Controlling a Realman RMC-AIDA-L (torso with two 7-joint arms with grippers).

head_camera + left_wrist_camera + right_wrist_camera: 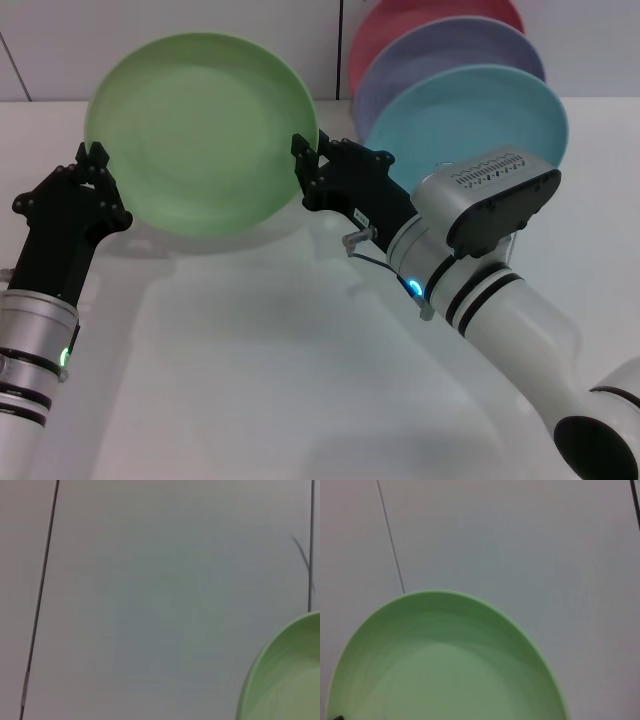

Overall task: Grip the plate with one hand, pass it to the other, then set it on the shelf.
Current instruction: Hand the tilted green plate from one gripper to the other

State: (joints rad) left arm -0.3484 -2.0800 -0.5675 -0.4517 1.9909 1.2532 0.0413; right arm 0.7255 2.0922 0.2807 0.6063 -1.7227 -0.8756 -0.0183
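Observation:
The light-green plate [203,130] is held up in the air, tilted on edge with its face toward me. My right gripper [307,168], on the arm with the blue light, is shut on its right rim. In the right wrist view the plate [445,665] fills the lower part. My left gripper [93,165], on the wrist with the green light, sits at the plate's left rim. The left wrist view catches only an edge of the plate [290,680]. A bit of the shelf's silver wire [353,239] shows beside my right wrist; the rest is hidden by the arm.
A pink plate [400,25], a lavender plate [440,50] and a light-blue plate [470,110] stand on edge at the back right, behind my right arm. The white table [250,380] lies below the held plate.

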